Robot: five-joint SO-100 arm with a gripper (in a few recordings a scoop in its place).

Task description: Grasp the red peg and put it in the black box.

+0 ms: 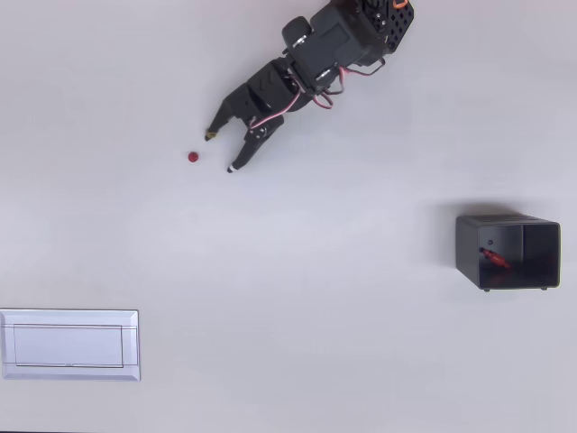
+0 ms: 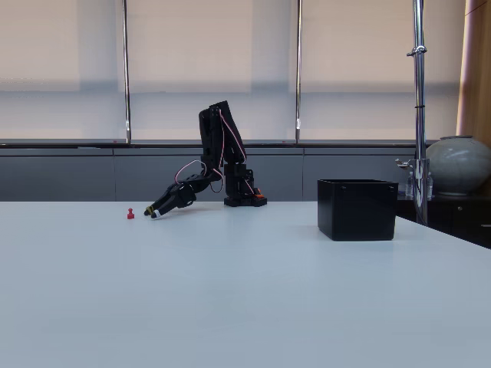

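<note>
A tiny red peg (image 1: 193,157) (image 2: 130,214) stands upright on the white table, a round dot from above. My black gripper (image 1: 220,152) (image 2: 151,212) is open just to the right of it, low over the table, fingertips spread and pointing at the peg, nothing between them. The black box (image 1: 469,251) (image 2: 357,209) sits far to the right in both views. Inside it lies another red peg (image 1: 493,260), seen in the overhead view.
A flat white framed panel (image 1: 69,344) lies at the lower left of the overhead view. The arm's base (image 1: 379,23) (image 2: 244,198) stands at the back of the table. A grey vase (image 2: 459,165) and a metal pole (image 2: 418,107) stand beyond the table's right edge.
</note>
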